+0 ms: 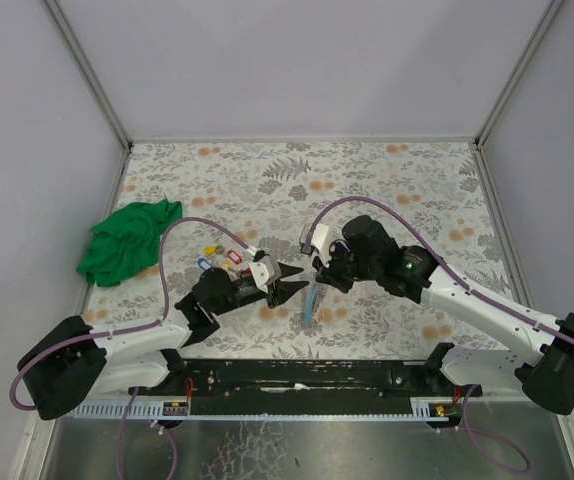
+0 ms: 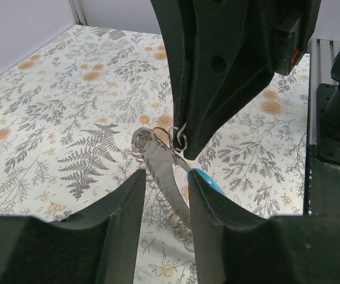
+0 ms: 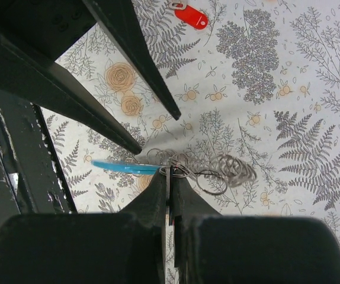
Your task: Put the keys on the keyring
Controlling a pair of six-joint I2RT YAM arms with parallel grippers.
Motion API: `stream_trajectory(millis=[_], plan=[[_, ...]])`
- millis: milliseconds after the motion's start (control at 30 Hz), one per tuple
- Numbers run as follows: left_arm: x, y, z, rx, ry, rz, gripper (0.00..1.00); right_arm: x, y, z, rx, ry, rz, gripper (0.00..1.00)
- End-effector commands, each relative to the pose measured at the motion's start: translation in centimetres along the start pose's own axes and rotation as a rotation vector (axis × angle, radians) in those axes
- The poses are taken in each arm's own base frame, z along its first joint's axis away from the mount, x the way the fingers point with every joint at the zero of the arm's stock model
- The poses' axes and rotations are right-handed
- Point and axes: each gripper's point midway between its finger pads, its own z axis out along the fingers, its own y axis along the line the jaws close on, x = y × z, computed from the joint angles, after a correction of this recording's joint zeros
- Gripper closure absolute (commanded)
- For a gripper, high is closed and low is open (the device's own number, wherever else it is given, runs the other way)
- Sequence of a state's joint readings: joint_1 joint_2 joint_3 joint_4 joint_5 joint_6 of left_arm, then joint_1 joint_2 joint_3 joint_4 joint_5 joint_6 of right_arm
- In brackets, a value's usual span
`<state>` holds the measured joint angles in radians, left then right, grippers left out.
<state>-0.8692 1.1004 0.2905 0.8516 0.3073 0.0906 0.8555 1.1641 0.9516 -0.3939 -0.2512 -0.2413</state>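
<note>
The keyring hangs between both grippers above the table, its light-blue arc (image 1: 309,300) pointing down toward me. In the left wrist view its grey metal strip (image 2: 161,165), strung with small wire rings, hangs just beyond the fingertips of my left gripper (image 2: 167,177), which is open and not pinching it. My right gripper (image 3: 170,177) is shut on a thin flat key held edge-on, and the key's small ring at the fingertips meets the keyring beside the blue arc (image 3: 122,167). Other keys (image 1: 222,262) with red, blue and yellow tags lie on the table beside the left arm.
A crumpled green cloth (image 1: 127,240) lies at the table's left edge. One red-tagged key (image 3: 192,17) lies on the floral tablecloth beyond the grippers. Purple cables loop over both arms. A metal rail (image 1: 297,385) runs along the near edge.
</note>
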Motion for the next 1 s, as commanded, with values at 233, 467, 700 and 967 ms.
stream_trajectory(millis=[233, 467, 700, 967], plan=[[-1.8, -0.2, 1.5, 0.055, 0.003, 0.079, 0.64, -3.2, -0.1, -1.5, -0.02, -0.068, -0.063, 1.0], [-1.7, -0.5, 2.1, 0.089, 0.016, 0.073, 0.65, -3.3, -0.1, -1.6, -0.02, -0.066, -0.064, 1.0], [-1.2, -0.4, 2.5, 0.085, 0.037, 0.054, 0.7, -3.4, 0.1, -1.7, -0.025, -0.072, -0.059, 1.0], [-1.5, -0.6, 2.9, 0.102, 0.033, 0.051, 0.8, -3.1, 0.4, -1.4, -0.045, -0.058, -0.053, 1.0]])
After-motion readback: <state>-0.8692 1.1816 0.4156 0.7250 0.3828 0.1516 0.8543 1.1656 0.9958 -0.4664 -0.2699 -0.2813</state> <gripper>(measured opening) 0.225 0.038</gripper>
